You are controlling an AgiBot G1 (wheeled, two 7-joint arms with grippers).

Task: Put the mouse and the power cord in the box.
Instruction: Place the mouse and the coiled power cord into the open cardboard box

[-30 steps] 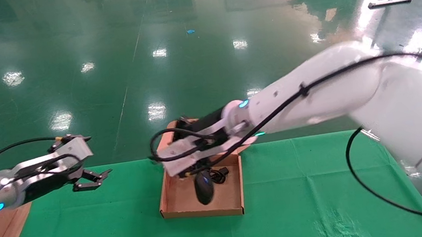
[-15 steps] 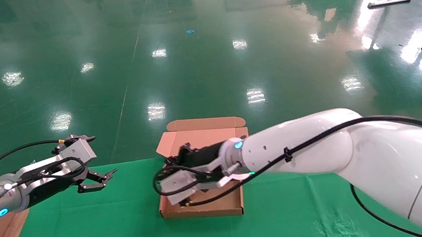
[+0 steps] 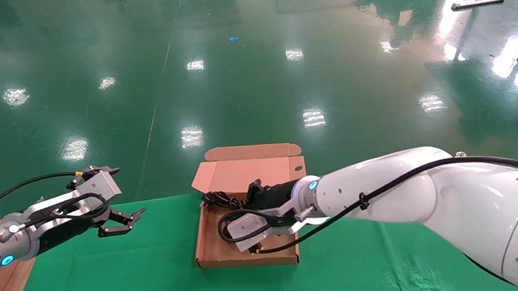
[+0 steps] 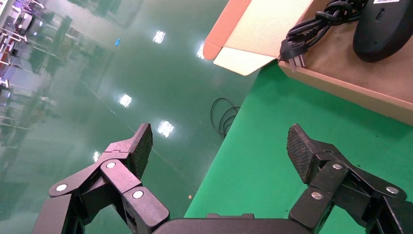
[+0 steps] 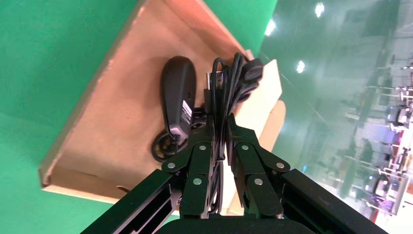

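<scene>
The box (image 3: 212, 250) is sitting open on the green cloth (image 3: 157, 286), its lid (image 3: 247, 169) standing tilted back beyond the table's far edge. The mouse (image 5: 178, 97) is resting inside the box on the cardboard floor, label face showing in the right wrist view. The power cord (image 5: 233, 80) is lying bunched in the far part of the box; the left wrist view shows its plug (image 4: 293, 52) overhanging the box's side wall. The right gripper (image 5: 219, 131) is reaching down into the box, its fingers (image 5: 200, 146) pinched nearly together on a strand of black cable; whether that strand belongs to the cord or to the mouse cannot be told. The left gripper (image 4: 219, 146) is hovering above the cloth, well to the left of the box, spread wide and carrying nothing.
</scene>
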